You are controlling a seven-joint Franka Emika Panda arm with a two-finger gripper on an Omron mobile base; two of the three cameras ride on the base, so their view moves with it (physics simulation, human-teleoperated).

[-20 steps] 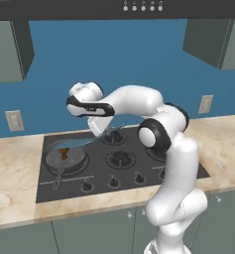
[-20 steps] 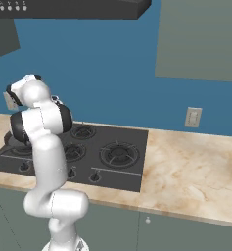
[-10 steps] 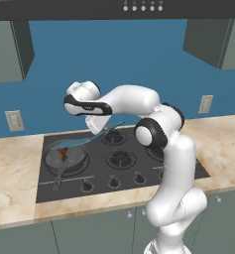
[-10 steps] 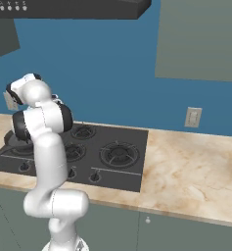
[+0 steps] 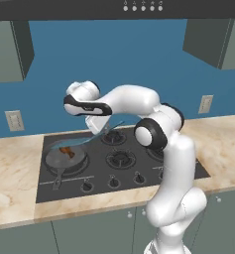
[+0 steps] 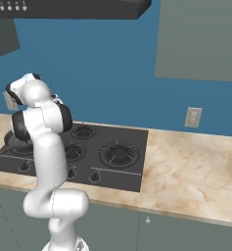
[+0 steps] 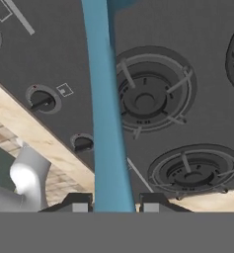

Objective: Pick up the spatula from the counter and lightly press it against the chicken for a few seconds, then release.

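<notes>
On the marble worktop, a black gas cooktop carries a grey frying pan on a left burner. The blue spatula slants down over the pan, its handle clamped in the gripper. Its blade is near the chicken; contact unclear.

Spatula: long flat blue strip, off counter, handle end pinched at 6 o'clock in hand view, running to 12. Chicken: small brown-orange piece in grey pan; spatula tip near, contact unclear.
</notes>
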